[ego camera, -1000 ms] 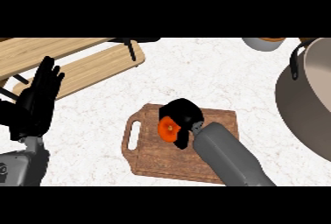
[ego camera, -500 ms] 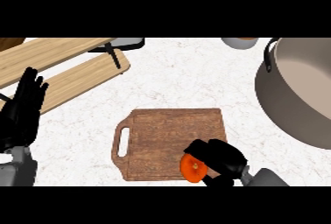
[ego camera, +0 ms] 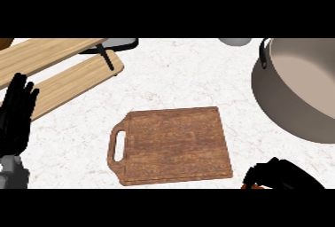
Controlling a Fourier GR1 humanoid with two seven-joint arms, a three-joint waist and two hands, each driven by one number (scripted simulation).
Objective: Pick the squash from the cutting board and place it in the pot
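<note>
The right hand (ego camera: 282, 175), at the table's (ego camera: 189, 80) near edge beside the bare cutting board (ego camera: 173, 145), is curled round the orange squash (ego camera: 252, 187). The pot (ego camera: 297, 88) stands at the right edge. The left hand (ego camera: 16, 116) rests at the left edge, fingers straight.

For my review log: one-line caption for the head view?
Right hand curled round the orange squash beside the bare board, pot at right; left hand rests open.

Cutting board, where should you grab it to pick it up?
Probably by the handle at its left end, coming in from the left. The cutting board lies flat on the counter, so its plain edges give little to hold. The slot cut through the handle lets fingers hook in and curl round the wood.
</note>
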